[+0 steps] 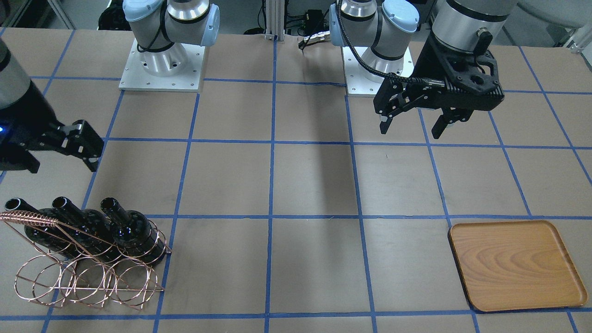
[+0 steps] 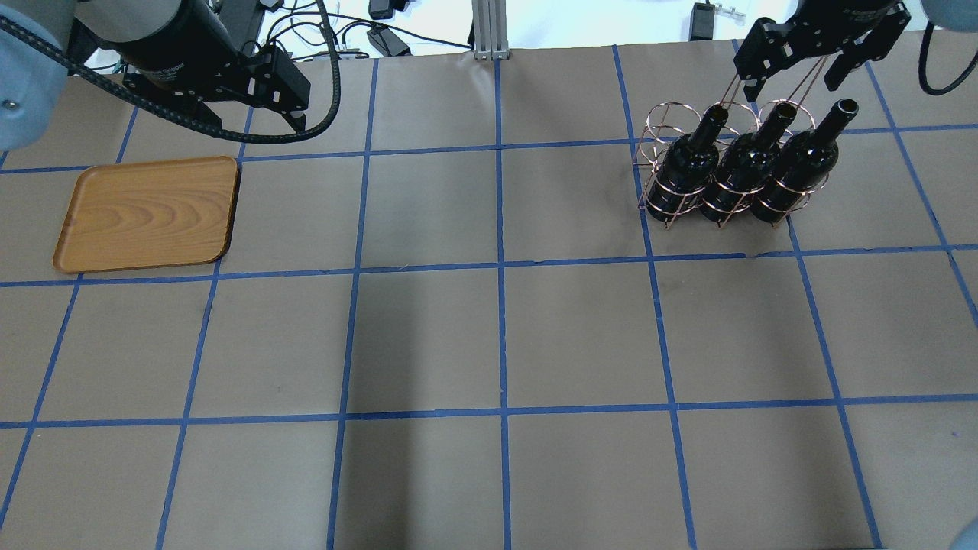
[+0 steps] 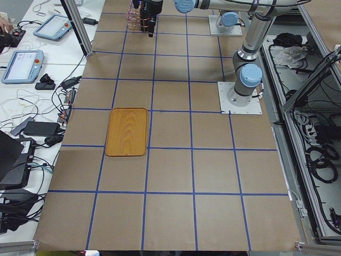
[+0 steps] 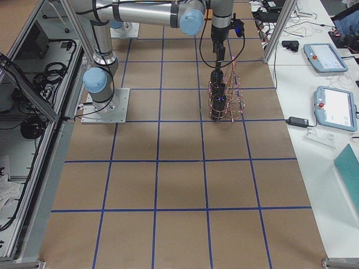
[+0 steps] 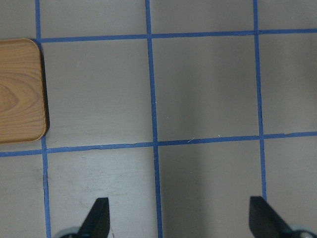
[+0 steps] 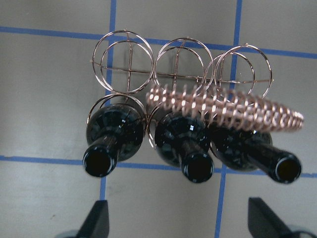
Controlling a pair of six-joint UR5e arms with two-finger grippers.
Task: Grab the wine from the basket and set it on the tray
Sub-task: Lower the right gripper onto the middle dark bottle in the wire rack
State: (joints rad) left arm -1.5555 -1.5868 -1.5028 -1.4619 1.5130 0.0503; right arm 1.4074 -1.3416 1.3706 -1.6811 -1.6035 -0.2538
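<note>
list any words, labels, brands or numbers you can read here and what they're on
No text can be read in any view.
wine bottles: plain glossy black glass, no label.
tray: only wood grain, no mark.
basket: bare copper wire, no tag.
pendant screens on the side bench: lit, but too small to read.

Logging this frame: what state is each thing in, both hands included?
left hand: open, empty.
right hand: open, empty, close to the bottle necks.
wine bottles: all three seated in the basket, mouths uncapped, none gripped.
basket: full, holding three bottles.
tray: bare, nothing on it.
</note>
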